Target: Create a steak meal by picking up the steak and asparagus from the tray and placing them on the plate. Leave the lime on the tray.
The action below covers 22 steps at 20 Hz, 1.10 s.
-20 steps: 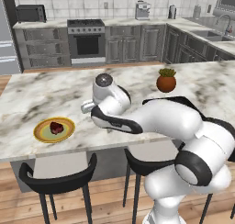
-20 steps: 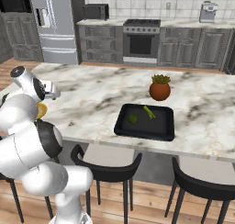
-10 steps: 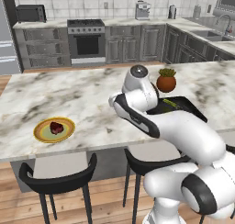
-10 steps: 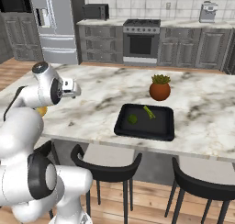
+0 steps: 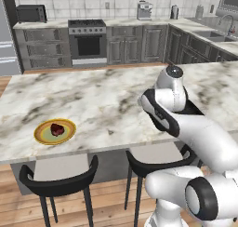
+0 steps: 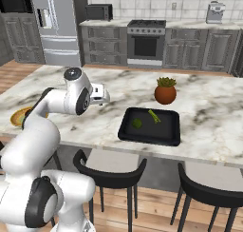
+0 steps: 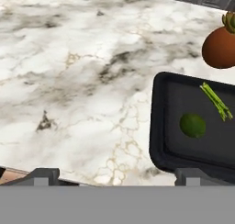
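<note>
the asparagus (image 7: 216,100) is seen lying on the black tray (image 7: 158,126), toward its far side, with the lime (image 7: 192,125) just beside it and apart from it. the steak (image 5: 56,129) is already set on the plate (image 5: 42,137), which rests on the desk (image 5: 102,100) well apart from the tray. the terracotta plant pot (image 6: 165,93) stands near the tray's far edge.

the first half of the task is judged to be done; the step in hand is taken to be the reach for the asparagus. the hand (image 6: 105,94) is held above the bare desk between plate and tray, short of the tray, its jaws spread fully and nothing held between them.

for the next move, the hand would need to be carried on over the tray, lowered onto the stalks and turned so that the jaws close across them, not along them. care is called for so that the lime is not nudged or caught, since it is to be left where it lies.
</note>
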Tool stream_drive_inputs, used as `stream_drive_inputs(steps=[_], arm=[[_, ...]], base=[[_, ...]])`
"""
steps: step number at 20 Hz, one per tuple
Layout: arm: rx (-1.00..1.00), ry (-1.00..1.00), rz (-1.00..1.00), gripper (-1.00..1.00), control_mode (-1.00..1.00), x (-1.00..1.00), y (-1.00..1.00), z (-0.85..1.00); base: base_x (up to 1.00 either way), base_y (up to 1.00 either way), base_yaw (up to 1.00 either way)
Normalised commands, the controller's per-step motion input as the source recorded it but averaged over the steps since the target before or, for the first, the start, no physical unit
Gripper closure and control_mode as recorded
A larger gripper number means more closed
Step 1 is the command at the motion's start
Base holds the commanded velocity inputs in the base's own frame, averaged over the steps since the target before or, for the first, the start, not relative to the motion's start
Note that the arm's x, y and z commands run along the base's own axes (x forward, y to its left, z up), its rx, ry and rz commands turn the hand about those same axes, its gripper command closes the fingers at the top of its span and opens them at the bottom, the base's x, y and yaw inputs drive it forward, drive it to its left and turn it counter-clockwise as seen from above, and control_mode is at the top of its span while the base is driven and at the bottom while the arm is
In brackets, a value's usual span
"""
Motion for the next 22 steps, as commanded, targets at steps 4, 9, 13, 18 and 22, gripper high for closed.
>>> stream_drive_inputs(steps=[4,9,13,18,22], arm=[[0.0,0.02,0.0,-1.0,-1.0,0.0,-0.99,-0.05],[0.0,0.0,-0.01,-1.0,-1.0,0.0,-1.0,-0.18],[0.0,0.03,-0.02,-1.0,-1.0,0.08,-0.98,-0.2],[0.0,0.01,-0.01,-1.0,-1.0,0.26,-0.61,-0.12],[0.0,0.04,0.0,-1.0,-1.0,0.46,-0.18,0.0]], base=[[0.0,0.0,0.0],[0.0,0.0,0.0],[0.0,0.0,0.0],[0.0,0.0,0.0],[0.0,0.0,0.0]])
